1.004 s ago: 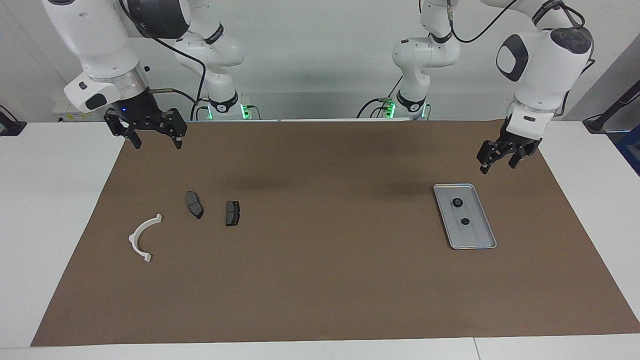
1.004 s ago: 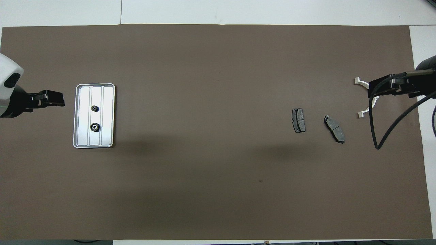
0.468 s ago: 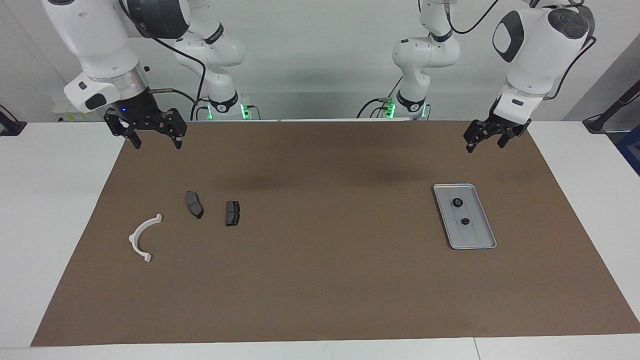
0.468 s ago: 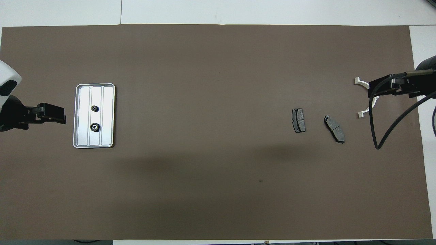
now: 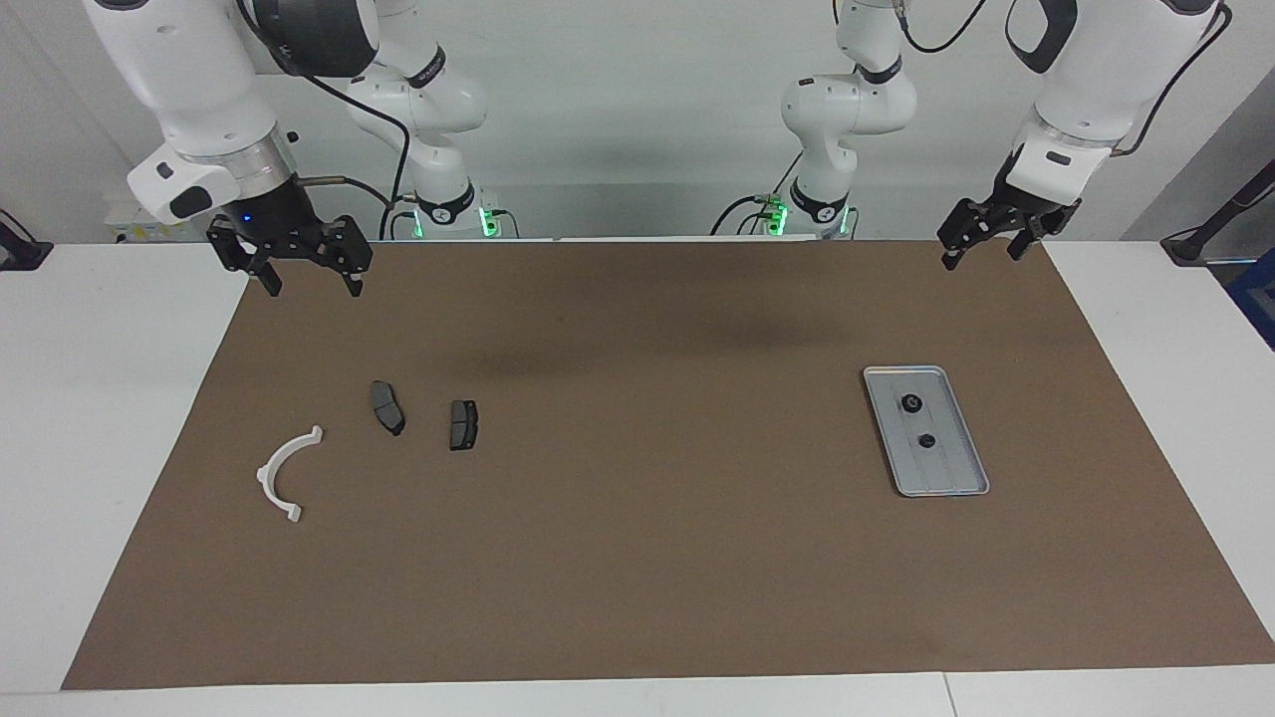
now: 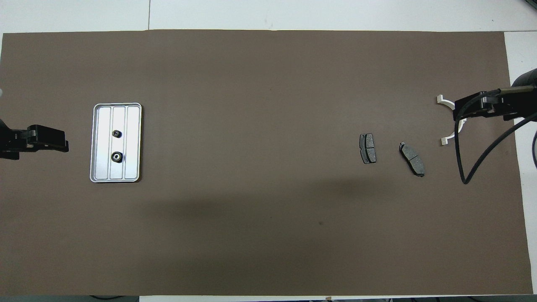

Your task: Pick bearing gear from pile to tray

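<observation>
The silver tray [image 5: 953, 474] [image 6: 132, 126] lies toward the left arm's end of the mat. Two small black bearing gears [image 5: 910, 403] [image 5: 925, 441] [image 6: 117, 134] [image 6: 116, 157] rest in it. The pile toward the right arm's end shows a white half-ring bracket [image 5: 267, 470] [image 6: 444, 141] and two dark brake pads [image 5: 387, 406] [image 5: 463, 424] [image 6: 368, 148] [image 6: 412, 159]. My left gripper [image 5: 981, 254] [image 6: 58, 139] hangs open and empty, high over the mat's left end, clear of the tray. My right gripper [image 5: 314, 287] [image 6: 458, 110] waits open and empty, raised over the mat's right end.
A brown mat [image 5: 637, 558] covers most of the white table [image 5: 100, 398]. The right arm's black cable [image 6: 478, 163] loops over the mat and, in the overhead view, the right gripper covers part of the bracket.
My left gripper has risen and drawn back from beside the tray toward the robots' edge of the mat. The right arm, the pile and the tray's gears have not moved.
</observation>
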